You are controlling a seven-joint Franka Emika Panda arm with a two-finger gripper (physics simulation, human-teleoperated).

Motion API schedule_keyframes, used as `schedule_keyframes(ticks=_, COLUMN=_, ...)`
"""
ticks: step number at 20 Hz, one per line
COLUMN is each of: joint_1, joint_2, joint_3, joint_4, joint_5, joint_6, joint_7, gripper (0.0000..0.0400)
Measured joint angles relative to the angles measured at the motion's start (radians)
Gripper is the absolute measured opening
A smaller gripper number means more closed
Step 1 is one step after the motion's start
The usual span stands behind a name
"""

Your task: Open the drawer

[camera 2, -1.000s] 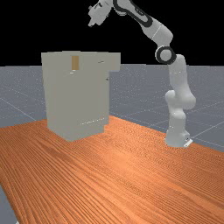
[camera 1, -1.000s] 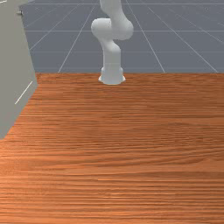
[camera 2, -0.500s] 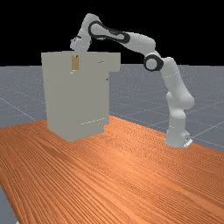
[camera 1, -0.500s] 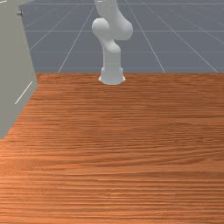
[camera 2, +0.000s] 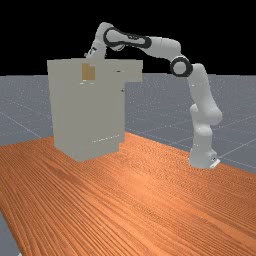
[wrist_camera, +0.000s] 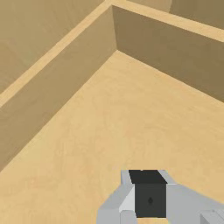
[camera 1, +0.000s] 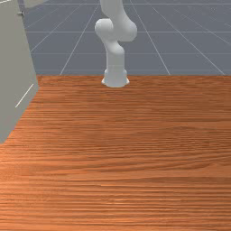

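My hand (camera 2: 94, 52) is up at the top of the cab (camera 2: 87, 115), pointing down, its low end out of sight behind the cab's top edge in the far view. Can't tell if it's open or closed, nor if it's gripping or touching anything. The drawer (camera 2: 134, 71) is the cab's top one, partly open: it juts from the cab toward the far view's right, i.e. toward my base (camera 2: 202, 158). In the wrist view my hand (wrist_camera: 150, 188) is over the drawer's pale wood floor (wrist_camera: 100, 131), w/ two side walls (wrist_camera: 57, 78) meeting at a corner ahead of it; contact w/ the floor, can't tell. Tan patch (camera 2: 88, 71) on the cab near its top, just below my hand in the far view. My arm (camera 2: 162, 47) arches from the base up & over to the cab, base & cab both on the counter (camera 2: 140, 200), well apart. Front view: cab at that view's left edge, w/ a small dark knob (camera 1: 20, 13) up high, & the drawer poking out at the top; arm rises from the base past the top edge.
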Motion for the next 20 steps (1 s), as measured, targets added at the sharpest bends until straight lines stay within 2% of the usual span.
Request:
schedule_keyframes(ticks=2, joint_1=-0.012, joint_2=-0.008, joint_3=0.016, joint_4=-0.011, joint_5=-0.003, joint_6=0.009, joint_7=-0.006, gripper=0.0000)
schedule_keyframes(ticks=7, joint_1=-0.056, joint_2=-0.123, joint_3=0.088, joint_4=-0.184, joint_5=-0.052, joint_6=0.132, joint_7=0.037, gripper=0.0000)
schedule_keyframes(ticks=10, joint_1=-0.120, joint_2=-0.155, joint_3=0.173, joint_4=-0.238, joint_5=-0.085, joint_6=0.213, joint_7=0.054, gripper=0.0000)
schedule_keyframes(ticks=17, joint_1=-0.334, joint_2=-0.216, joint_3=0.422, joint_4=-0.356, joint_5=-0.150, joint_6=0.402, joint_7=0.104, gripper=0.0001)
schedule_keyframes(ticks=20, joint_1=-0.413, joint_2=-0.229, joint_3=0.505, joint_4=-0.372, joint_5=-0.135, joint_6=0.426, joint_7=0.116, gripper=0.0001)
